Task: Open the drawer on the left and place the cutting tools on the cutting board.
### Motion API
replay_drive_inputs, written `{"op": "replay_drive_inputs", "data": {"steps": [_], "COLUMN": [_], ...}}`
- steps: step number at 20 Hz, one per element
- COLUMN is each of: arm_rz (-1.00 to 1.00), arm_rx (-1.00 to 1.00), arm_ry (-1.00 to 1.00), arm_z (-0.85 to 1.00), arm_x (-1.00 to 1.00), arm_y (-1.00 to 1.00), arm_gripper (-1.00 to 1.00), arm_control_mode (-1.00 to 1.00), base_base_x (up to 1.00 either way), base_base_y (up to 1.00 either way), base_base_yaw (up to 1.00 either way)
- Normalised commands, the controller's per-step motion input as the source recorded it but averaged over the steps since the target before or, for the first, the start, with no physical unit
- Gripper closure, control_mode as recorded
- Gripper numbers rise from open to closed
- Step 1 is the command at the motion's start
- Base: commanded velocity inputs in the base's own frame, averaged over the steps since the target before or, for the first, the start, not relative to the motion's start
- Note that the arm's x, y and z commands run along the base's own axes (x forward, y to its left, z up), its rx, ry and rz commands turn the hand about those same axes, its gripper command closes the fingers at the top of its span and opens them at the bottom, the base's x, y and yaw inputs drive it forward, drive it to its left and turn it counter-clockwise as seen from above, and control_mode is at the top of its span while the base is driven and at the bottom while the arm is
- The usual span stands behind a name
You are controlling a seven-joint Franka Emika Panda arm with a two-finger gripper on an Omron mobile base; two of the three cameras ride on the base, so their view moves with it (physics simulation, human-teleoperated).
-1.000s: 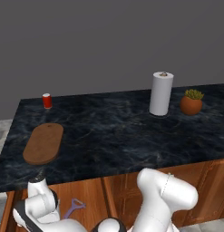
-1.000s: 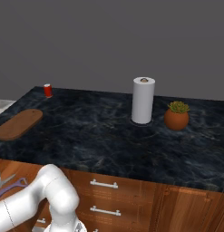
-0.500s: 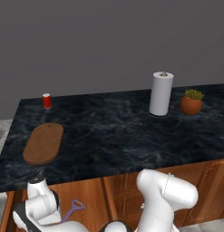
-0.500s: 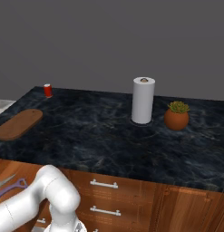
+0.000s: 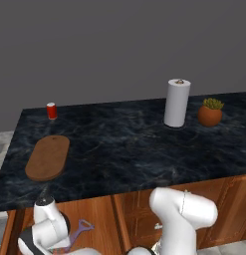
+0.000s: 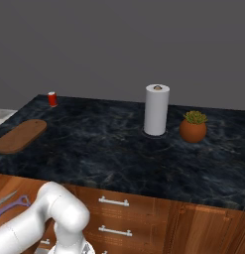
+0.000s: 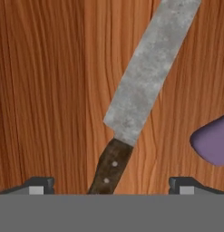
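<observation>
Fingertips [image 7: 38,185] are seen set wide apart at the bottom of the hand view, and the end effector [image 7: 111,186] is spread to its full width with nothing held between them. Straight beneath it the knife [image 7: 140,86] is lying flat on the plain wood floor of the drawer [image 7: 45,90], its dark brown handle running down between the two tips and its silver blade angled away toward the top of that view; whether the tips are touching the handle yet cannot be told. Just beside the blade a purple edge of the peeler [image 7: 214,144] is caught, and the same peeler is picked out in the left base view, lying inside the opened drawer below the desk [image 5: 134,149]. Up on the desk the cutting board [image 5: 48,158] is waiting bare near the left end, well apart from the red can [image 5: 52,110], the paper towel roll [image 5: 176,103] and the potted plant [image 5: 210,112]. So the first part is judged done, the drawer having been pulled out; no tool has been lifted, and both knife and peeler are left to be carried up to the board.
</observation>
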Motion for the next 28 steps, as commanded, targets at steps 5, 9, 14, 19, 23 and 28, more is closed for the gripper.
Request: {"op": "replay_drive_inputs", "data": {"steps": [5,9,14,19,23,28], "arm_rz": [0.0,0.0,-0.03,-0.04,-0.03,-0.05], "arm_rx": [0.0,0.0,0.0,0.0,-0.04,-0.11], "arm_ry": [0.0,0.0,0.0,0.01,0.03,0.07], "arm_z": [0.0,0.0,0.0,-0.12,-0.51,-0.95], "arm_x": [0.0,0.0,0.27,0.18,0.0,-0.04], "arm_y": [0.0,0.0,0.0,0.0,0.01,0.11], "arm_gripper": [-1.0,-1.0,-1.0,-1.0,-1.0,-1.0], "arm_control_mode": [-1.0,-1.0,-1.0,-1.0,-1.0,-1.0], "base_base_x": [0.0,0.0,0.0,0.0,0.0,0.0], "base_base_y": [0.0,0.0,0.0,0.0,0.0,0.0], "base_base_yaw": [0.0,0.0,0.0,0.0,0.0,0.0]}}
